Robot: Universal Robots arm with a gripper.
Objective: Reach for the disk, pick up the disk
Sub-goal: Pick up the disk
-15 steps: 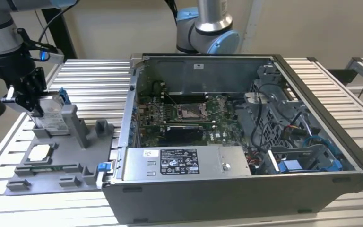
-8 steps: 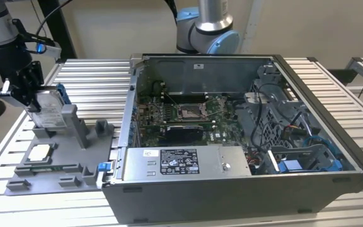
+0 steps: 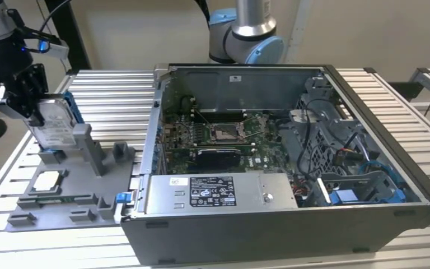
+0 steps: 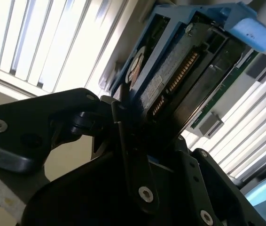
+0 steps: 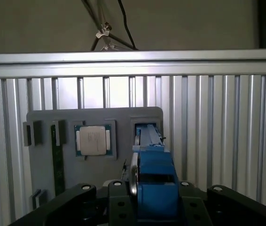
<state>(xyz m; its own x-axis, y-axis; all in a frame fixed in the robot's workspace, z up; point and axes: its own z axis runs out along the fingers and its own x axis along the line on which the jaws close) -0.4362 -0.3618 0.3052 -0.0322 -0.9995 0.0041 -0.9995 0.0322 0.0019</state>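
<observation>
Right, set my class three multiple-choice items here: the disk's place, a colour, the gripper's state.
1. Where is the disk? A in the computer case; B upright at the grey holder; C flat on the floor.
2. Its bracket is: A blue; B red; C yellow.
3. The gripper is: A open; B shut on a chip; C shut on the disk.
Answers: 1 B, it stands on edge there. 2 A, blue in both wrist views. 3 C, it clamps the disk's sides.

Soft even light, slats [image 4: 29, 42] glaring (second wrist view), possibly overexposed
</observation>
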